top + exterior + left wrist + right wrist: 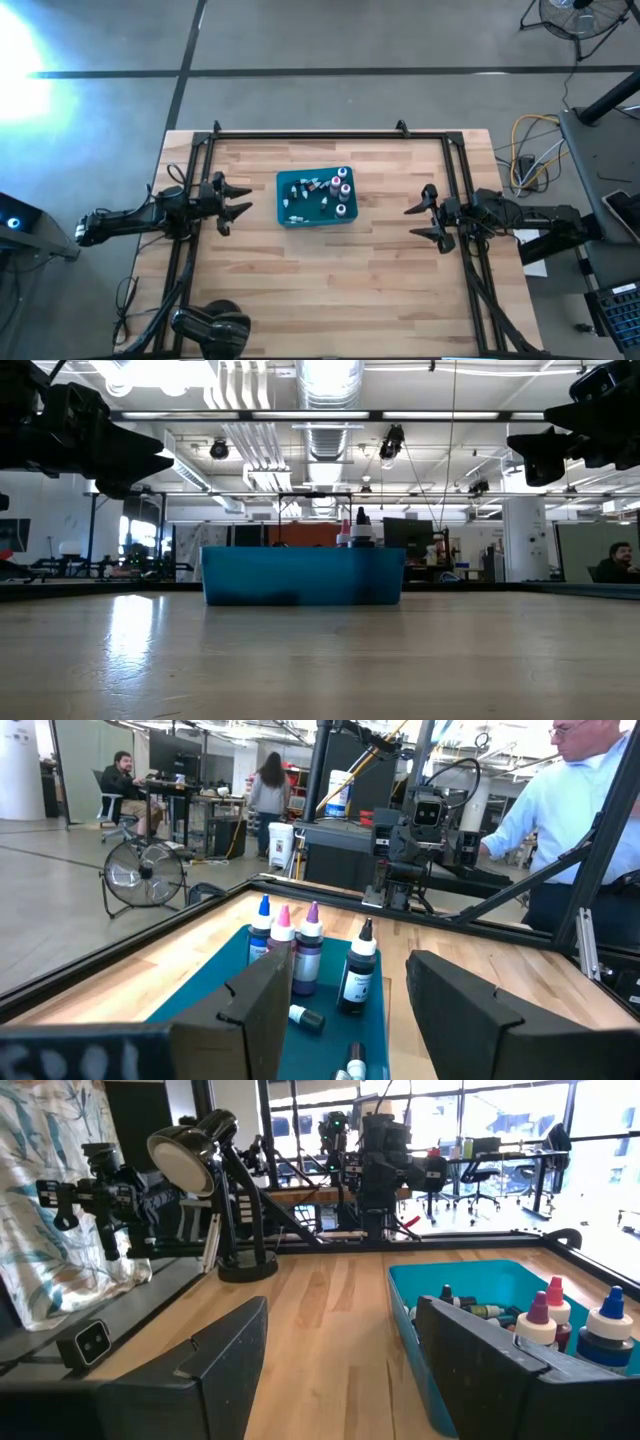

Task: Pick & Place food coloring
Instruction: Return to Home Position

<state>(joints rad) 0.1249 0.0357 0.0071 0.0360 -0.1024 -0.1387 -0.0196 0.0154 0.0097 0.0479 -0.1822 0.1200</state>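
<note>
A teal bin [315, 198] stands on the wooden table's middle, toward the far side. Inside it are the food coloring bottles [338, 188]: several stand upright at its right end [310, 945], small ones lie on its floor [305, 1017]. My left gripper [240, 198] hovers open at the table's left, pointing level at the bin. My right gripper [418, 222] hovers open at the right, also level and facing the bin. Both are above the table and hold nothing.
A black frame [330, 135] runs around the table's far and side edges. A black desk lamp [212, 328] stands at the near left. Bare wood lies all around the bin. A person in a light shirt [570, 800] stands beyond the right side.
</note>
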